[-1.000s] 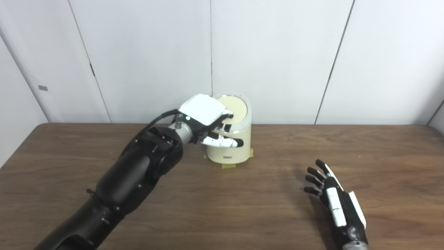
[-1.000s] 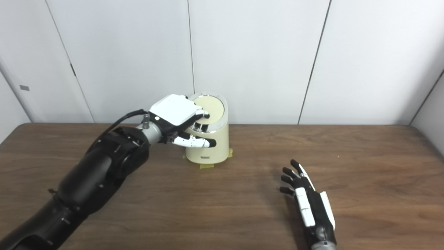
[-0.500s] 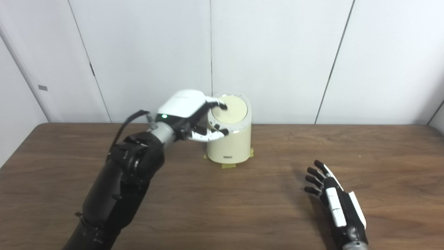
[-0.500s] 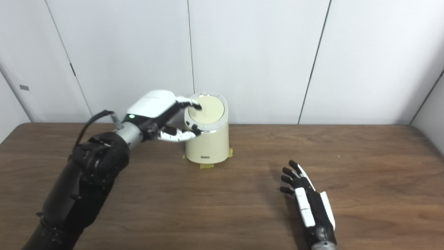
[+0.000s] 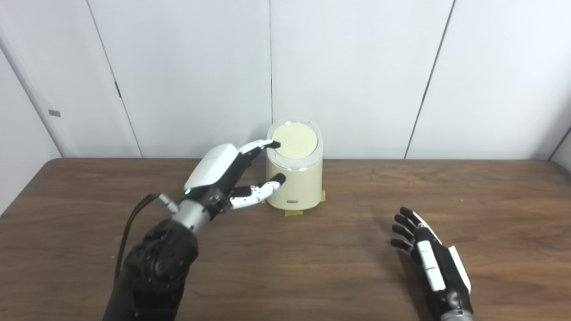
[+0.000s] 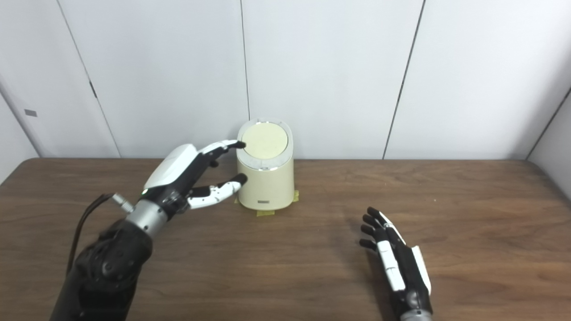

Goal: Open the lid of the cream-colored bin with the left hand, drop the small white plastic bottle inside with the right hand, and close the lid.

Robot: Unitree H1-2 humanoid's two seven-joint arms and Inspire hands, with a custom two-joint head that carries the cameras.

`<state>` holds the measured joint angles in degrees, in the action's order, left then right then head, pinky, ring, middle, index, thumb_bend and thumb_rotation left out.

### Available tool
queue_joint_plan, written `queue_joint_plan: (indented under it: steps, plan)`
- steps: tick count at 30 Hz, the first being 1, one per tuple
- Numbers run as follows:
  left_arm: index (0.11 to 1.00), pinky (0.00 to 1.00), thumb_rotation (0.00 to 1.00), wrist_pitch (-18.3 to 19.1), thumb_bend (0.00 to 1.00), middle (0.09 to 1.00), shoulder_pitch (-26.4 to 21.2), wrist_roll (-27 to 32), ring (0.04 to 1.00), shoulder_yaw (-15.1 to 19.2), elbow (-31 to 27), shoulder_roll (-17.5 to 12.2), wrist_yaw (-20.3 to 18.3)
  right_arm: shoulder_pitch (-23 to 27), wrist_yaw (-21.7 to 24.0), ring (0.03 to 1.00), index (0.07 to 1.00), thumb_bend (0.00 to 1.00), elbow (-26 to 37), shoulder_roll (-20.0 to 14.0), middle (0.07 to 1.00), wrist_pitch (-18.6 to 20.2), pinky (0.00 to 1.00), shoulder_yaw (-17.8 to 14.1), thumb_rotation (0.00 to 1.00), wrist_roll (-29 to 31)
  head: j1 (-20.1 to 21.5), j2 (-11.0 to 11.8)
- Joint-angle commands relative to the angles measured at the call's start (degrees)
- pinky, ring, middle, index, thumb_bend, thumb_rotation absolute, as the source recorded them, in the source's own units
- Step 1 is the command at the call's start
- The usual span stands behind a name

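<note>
Bin (image 5: 295,178) sits at the table's (image 5: 285,272) back edge by the wall, lid (image 5: 295,141) shut. Your left hand (image 5: 223,174) is just beside its left side, fingers spread, holding nothing. Your right hand (image 5: 430,258) rests near the front right, fingers apart, empty.

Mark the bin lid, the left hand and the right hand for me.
bin lid (image 5: 295,141), left eye view, centre of the round cream top.
left hand (image 5: 217,171), left eye view, white back shell of the open hand.
right hand (image 6: 396,265), right eye view, back of the open hand.
</note>
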<state>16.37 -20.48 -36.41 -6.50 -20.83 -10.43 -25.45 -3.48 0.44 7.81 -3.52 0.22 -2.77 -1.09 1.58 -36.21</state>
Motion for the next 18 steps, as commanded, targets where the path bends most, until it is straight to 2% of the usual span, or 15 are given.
queue_joint_plan:
  steps: [1, 4, 6, 9, 12, 18]
  plan:
    - [0.904, 0.79, 0.58, 1.8, 0.38, 0.911, 1.3, 5.0, 0.872, 2.3, -2.2, 1.3, 1.9, 0.6, 0.3, 0.841, 0.863, 0.53, 2.8, -0.2, 0.859, -0.8, 0.76, -0.1, 0.92, 0.7, -0.2, -0.2]
    - [0.912, 0.85, 0.62, 3.6, 0.35, 0.905, 5.4, 11.5, 0.888, 5.9, -2.5, 3.6, 3.9, 0.6, 0.6, 0.859, 0.875, 0.53, 3.4, -0.5, 0.872, -0.5, 0.78, -0.2, 0.91, 1.3, -0.5, -0.2]
    - [0.92, 0.87, 0.68, 3.3, 0.34, 0.907, 8.4, 14.0, 0.899, 7.4, -1.9, 4.6, 5.8, 0.6, 0.7, 0.872, 0.88, 0.55, 3.9, -0.7, 0.881, -0.4, 0.78, -0.2, 0.91, 1.4, -0.5, -0.3]
    - [0.93, 0.87, 0.73, 0.1, 0.29, 0.916, 12.6, 16.8, 0.911, 8.3, -0.3, 4.8, 8.8, 0.7, 1.0, 0.885, 0.89, 0.58, 4.0, -0.9, 0.888, -1.0, 0.81, -0.3, 0.91, 2.3, -0.1, -0.4]
    - [0.924, 0.85, 0.77, -3.1, 0.34, 0.901, 16.2, 19.8, 0.89, 9.4, 1.0, 5.5, 12.2, 0.7, 1.2, 0.894, 0.897, 0.59, 3.9, -1.0, 0.894, -1.4, 0.84, -0.6, 0.9, 3.4, -0.4, -0.5]
    - [0.947, 0.9, 0.83, -4.9, 0.36, 0.91, 20.8, 27.1, 0.902, 12.4, 1.9, 6.9, 15.9, 0.5, 0.8, 0.9, 0.899, 0.6, 4.4, -0.9, 0.898, -0.1, 0.87, -1.8, 0.87, 5.4, -1.0, -0.8]
